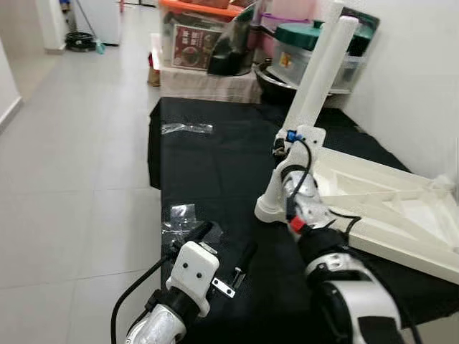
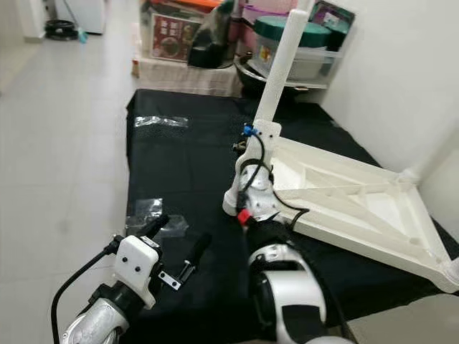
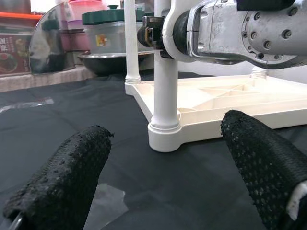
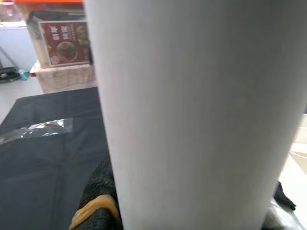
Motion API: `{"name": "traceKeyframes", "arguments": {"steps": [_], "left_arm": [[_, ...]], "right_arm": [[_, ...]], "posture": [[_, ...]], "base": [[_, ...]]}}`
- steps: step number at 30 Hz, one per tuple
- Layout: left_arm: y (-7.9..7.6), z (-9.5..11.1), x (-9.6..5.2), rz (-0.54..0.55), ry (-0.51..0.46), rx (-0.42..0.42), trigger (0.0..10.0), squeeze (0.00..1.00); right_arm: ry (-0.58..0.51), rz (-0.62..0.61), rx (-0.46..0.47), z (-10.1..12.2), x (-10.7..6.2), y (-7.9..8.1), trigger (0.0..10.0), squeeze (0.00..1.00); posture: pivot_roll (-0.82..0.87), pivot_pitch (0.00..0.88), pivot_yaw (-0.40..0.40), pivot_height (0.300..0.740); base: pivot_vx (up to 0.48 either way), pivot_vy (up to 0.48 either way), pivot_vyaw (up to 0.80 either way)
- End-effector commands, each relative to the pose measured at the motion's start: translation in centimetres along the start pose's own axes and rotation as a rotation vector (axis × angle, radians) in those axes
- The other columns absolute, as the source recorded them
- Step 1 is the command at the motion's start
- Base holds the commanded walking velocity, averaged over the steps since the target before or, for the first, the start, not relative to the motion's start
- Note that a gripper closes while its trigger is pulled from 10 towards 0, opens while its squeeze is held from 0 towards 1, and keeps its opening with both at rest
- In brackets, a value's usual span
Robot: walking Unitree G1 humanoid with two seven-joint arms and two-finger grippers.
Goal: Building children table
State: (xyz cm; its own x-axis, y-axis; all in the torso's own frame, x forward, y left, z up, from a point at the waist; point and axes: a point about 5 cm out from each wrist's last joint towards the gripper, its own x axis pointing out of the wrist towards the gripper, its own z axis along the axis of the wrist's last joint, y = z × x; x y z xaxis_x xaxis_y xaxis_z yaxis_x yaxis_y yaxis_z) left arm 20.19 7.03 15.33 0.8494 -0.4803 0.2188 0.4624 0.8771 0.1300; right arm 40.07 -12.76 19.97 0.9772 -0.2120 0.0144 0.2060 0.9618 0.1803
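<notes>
Left gripper [image 1: 226,247] agape, right gripper [image 1: 287,154] clamped.

No lettering can be read anywhere. The nearest thing to a label is a dark red printed panel with a picture of food [image 4: 61,43] on the front of the clear plastic storage box with an orange lid [image 1: 192,32], which stands at about 11 o'clock beyond the black cloth-covered table [image 1: 215,165]; its print is too small and blurred to make out. A small yellow sticker [image 3: 102,40] on the clear plastic container with the green lid is likewise illegible.
</notes>
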Motion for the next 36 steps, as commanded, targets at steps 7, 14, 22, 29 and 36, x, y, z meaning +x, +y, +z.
{"name": "traceKeyframes", "arguments": {"steps": [7,14,22,29,36], "left_arm": [[-0.3,-0.6,-0.1,-0.011,0.030,-0.008,10.0,0.00],[-0.3,-0.6,-0.1,-0.012,0.029,-0.009,10.0,0.00],[-0.3,-0.5,-0.1,-0.017,0.026,-0.006,10.0,0.00],[-0.3,-0.4,-0.2,-0.014,0.024,-0.009,10.0,0.00],[-0.3,-0.3,-0.1,-0.014,0.025,-0.008,10.0,0.00]], "right_arm": [[-0.005,0.076,0.036,-1.1,-0.5,1.3,10.0,1.00],[-0.026,0.595,0.096,0.2,-0.2,1.2,10.0,0.00],[0.106,1.149,0.130,-0.1,-1.7,-0.4,10.0,0.00],[0.186,1.470,0.090,-0.2,-3.0,1.0,10.0,0.00],[0.189,1.529,0.093,-0.2,-3.4,2.4,0.0,0.00]], "posture": [[0.10,0.027,-0.142,0.740],[0.11,0.020,-0.139,0.740],[0.11,0.021,-0.139,0.740],[0.12,0.031,-0.141,0.740],[0.12,0.040,-0.142,0.740]], "base": [[0.000,0.000,0.00],[0.000,0.000,0.00],[0.000,0.000,0.00],[0.000,0.000,0.00],[0.000,0.000,0.00]]}}
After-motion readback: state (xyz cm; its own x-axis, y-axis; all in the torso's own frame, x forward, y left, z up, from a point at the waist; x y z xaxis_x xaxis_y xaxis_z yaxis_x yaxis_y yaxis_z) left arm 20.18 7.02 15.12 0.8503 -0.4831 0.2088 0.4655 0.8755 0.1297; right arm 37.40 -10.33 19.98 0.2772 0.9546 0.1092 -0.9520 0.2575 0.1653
